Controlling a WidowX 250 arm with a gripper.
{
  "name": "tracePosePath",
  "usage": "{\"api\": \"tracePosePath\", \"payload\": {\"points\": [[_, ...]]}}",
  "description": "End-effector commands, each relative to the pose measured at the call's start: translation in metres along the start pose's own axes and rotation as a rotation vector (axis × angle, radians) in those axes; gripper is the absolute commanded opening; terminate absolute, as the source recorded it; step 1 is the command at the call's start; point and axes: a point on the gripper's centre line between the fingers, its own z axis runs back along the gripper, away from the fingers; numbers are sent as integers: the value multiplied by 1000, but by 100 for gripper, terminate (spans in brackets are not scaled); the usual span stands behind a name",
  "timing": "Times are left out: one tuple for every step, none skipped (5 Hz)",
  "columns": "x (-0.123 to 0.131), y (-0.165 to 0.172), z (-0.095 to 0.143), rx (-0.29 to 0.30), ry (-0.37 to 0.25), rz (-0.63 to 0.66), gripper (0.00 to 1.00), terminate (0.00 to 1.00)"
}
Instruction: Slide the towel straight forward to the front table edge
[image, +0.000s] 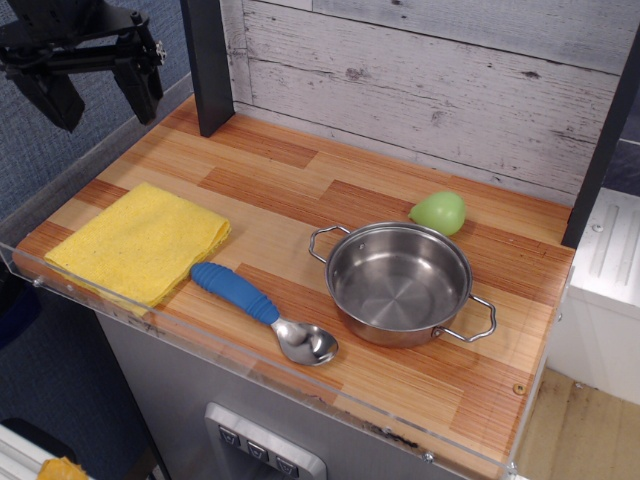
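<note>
The yellow towel (138, 243) lies flat at the left end of the wood tabletop, its near side right at the front table edge (250, 352) with the clear acrylic strip. My black gripper (98, 95) hangs well above the towel. Its two fingers (138, 92) are spread apart and hold nothing.
A blue-handled metal spoon (262, 312) lies just right of the towel, near the front edge. A steel pot (400, 282) stands at mid-right, with a green pear-shaped object (438, 212) behind it. A dark post (207, 65) stands at the back left by the white-plank wall.
</note>
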Motion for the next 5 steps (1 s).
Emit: {"api": "tracePosePath", "payload": {"points": [[4, 1, 15, 9, -51, -1, 100, 0], [4, 1, 15, 9, -51, -1, 100, 0], [4, 1, 15, 9, -51, -1, 100, 0], [4, 1, 15, 9, -51, -1, 100, 0], [4, 1, 15, 9, -51, -1, 100, 100]]}}
